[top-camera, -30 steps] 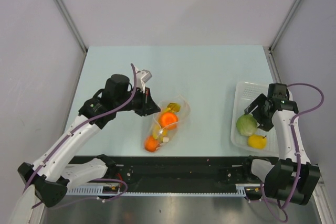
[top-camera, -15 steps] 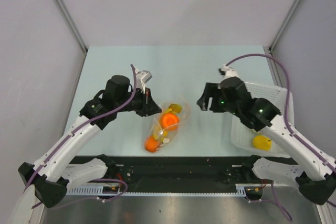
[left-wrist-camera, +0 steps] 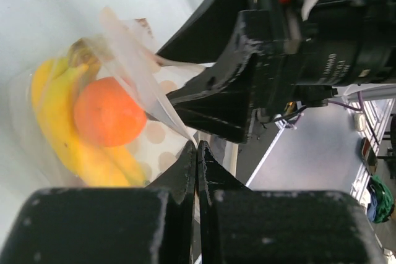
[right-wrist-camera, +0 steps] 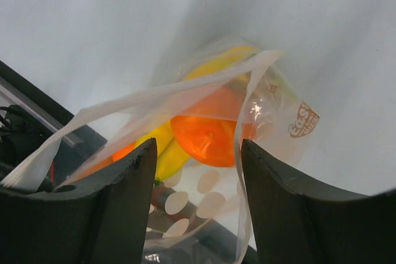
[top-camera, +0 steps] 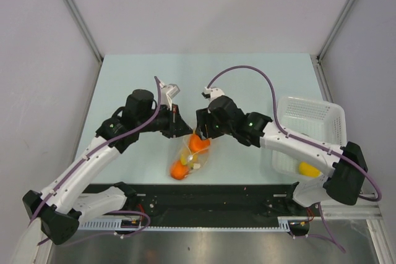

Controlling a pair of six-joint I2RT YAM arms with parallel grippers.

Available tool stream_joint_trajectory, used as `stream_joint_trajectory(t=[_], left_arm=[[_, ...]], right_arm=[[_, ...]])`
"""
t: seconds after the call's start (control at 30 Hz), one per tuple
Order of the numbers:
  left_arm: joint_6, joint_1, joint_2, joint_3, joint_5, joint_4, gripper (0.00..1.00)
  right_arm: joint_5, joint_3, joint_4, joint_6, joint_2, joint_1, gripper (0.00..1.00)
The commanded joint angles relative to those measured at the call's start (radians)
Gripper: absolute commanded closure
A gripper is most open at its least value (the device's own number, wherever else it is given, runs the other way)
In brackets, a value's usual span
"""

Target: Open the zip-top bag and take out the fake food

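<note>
The clear zip-top bag (top-camera: 192, 154) lies near the table's front edge with its mouth held up. My left gripper (top-camera: 180, 129) is shut on the bag's lip (left-wrist-camera: 154, 100), pinching the film at its fingertips. Inside the bag are fake food pieces: a round orange (right-wrist-camera: 207, 134), a yellow banana bunch (left-wrist-camera: 62, 115) and a small orange piece (top-camera: 178, 170). My right gripper (right-wrist-camera: 197, 146) is open at the bag's mouth, one finger on each side of the bag's free lip, with the orange just ahead of it. In the top view the right gripper (top-camera: 199, 130) points down and to the left, close to the left one.
A white perforated basket (top-camera: 309, 112) stands at the right side of the table, with a yellow fruit (top-camera: 307, 169) in it. The right arm stretches from the basket across to the bag. The black rail runs along the near edge.
The right arm has swung left from the basket to the bag's mouth, and its jaws have narrowed. The left gripper has stayed put, still pinching the bag.
</note>
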Motion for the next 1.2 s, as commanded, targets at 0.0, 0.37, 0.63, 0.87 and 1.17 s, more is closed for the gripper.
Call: stream_joint_trajectory(t=[0.0,0.37,0.63,0.87,1.17], left_arm=[[-0.039,-0.002,0.01,-0.007,0.058,0.088,1.0],[-0.032,-0.002,0.025,0.016,0.039,0.057,1.0],[-0.027,-0.002,0.024,0.032,0.028,0.05,1.0],[-0.033,-0.003,0.03,0.03,0.025,0.057,1.0],[-0.067,-0.003,0.105,0.01,0.056,0.122,1.0]], right_arm=[[-0.006,-0.004,0.091,-0.05,0.015,0.016,0.42],[0.206,0.112,-0.13,-0.088,-0.117,0.08,0.37],[0.129,0.024,-0.023,-0.045,-0.11,0.12,0.41],[0.022,-0.159,0.214,-0.057,-0.047,0.035,0.45],[-0.115,-0.3,0.463,-0.064,0.031,-0.019,0.25]])
